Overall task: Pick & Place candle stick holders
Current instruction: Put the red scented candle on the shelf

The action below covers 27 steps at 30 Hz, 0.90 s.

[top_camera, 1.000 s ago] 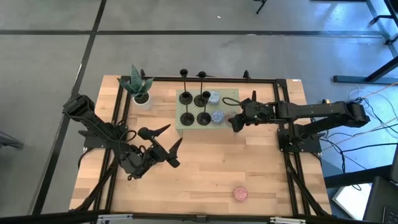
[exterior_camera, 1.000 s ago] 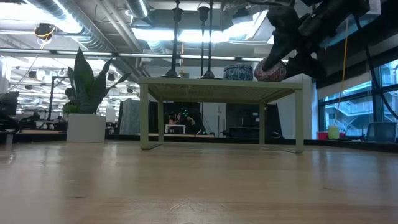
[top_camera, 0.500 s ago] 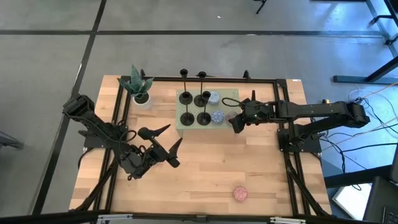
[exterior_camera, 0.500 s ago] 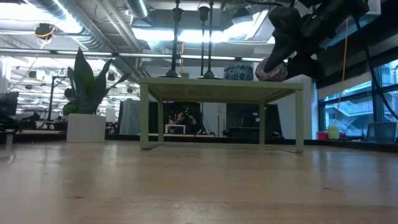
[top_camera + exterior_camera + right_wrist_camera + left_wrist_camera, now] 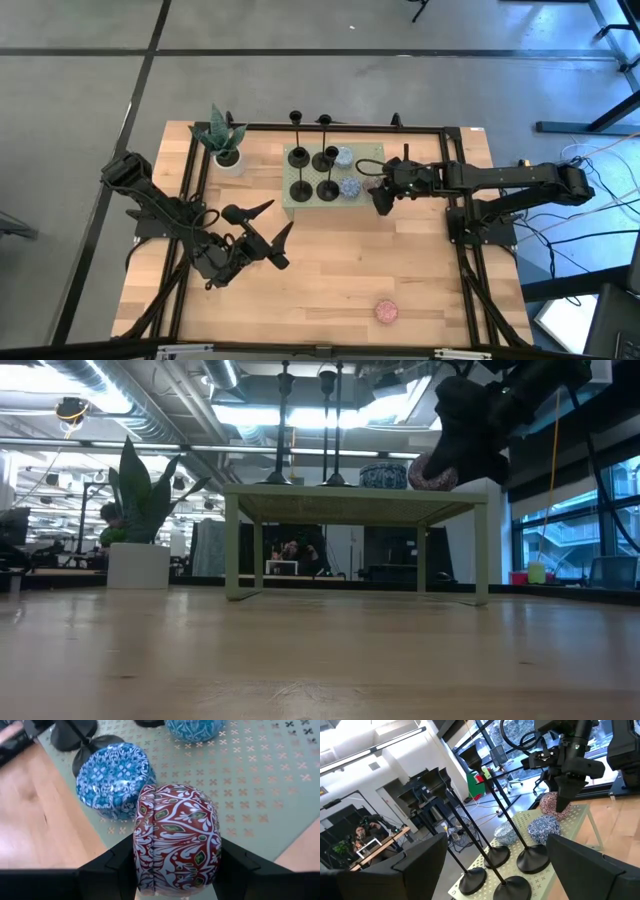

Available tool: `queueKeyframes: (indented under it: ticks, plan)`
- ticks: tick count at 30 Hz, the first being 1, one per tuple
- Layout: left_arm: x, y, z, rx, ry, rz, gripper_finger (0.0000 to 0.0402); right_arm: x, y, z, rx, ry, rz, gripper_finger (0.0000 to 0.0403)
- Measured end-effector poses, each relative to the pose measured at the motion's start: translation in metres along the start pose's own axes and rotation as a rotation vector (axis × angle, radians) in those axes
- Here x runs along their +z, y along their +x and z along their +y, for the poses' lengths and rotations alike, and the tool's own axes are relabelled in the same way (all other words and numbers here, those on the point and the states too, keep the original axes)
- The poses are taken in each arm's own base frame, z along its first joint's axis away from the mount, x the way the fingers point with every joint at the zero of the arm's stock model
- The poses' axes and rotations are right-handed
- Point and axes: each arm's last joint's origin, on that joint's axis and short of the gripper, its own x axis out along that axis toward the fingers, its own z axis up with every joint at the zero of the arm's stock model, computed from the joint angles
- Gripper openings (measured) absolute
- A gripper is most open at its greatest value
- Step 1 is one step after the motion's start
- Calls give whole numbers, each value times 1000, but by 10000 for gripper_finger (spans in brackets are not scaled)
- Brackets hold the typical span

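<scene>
Several black candle stick holders (image 5: 312, 172) stand on their disc bases on a pale green perforated stand (image 5: 372, 156); their stems rise in the low view (image 5: 327, 422) and their bases show in the left wrist view (image 5: 496, 856). My right gripper (image 5: 379, 195) is over the stand's right end, shut on a red-and-white patterned puck (image 5: 176, 837). Near the table's left side, my left gripper (image 5: 272, 222) hovers open, level and empty, pointing toward the stand. My right gripper pinches the red patterned puck by two opposite sides (image 5: 142, 845) between its two fingers, slanting down from the table's right. The puck (image 5: 435, 472) sits tilted just over the stand's right end. I cannot tell whether its lower edge touches the top.
Two blue patterned pucks (image 5: 344, 156) (image 5: 349, 187) lie on the stand beside the holders. A pink speckled puck (image 5: 386, 311) lies near the table's near edge. A potted plant (image 5: 226, 145) stands at the far left. A black frame rims the table.
My right gripper has rolled at the wrist while staying over the stand's right end, and the red puck has turned with it, now tilted differently.
</scene>
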Motion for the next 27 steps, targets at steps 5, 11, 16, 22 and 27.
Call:
queueKeyframes:
  ticks: [5,11,16,22,27]
  plan:
    - [0,0,0,0,0,0,338,0,0,-1,-25,-96,-11,198]
    - [0,0,0,0,0,0,338,3,1,-3,-25,-84,-25,198]
    - [0,0,0,0,0,0,338,7,2,-9,-31,-62,-21,198]
    - [0,0,0,0,0,0,338,10,3,-14,36,-7,19,221]
    - [0,0,0,0,0,0,338,10,3,-15,21,-21,11,256]
